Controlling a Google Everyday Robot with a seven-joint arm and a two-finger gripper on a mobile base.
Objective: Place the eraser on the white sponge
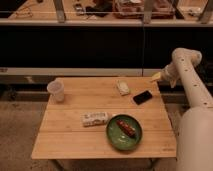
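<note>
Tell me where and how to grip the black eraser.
Pinch the flat black rectangular eraser across its narrow width, on its long edges, coming down from above: it lies flat and slanted on the wooden table, so no side offers height. The open hand hangs near the table's far right corner; turn it to match the slant.

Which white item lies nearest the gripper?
The white sponge, beside the eraser: the gripper hangs at that far-right table corner; printed packet and cup lie farther off.
</note>
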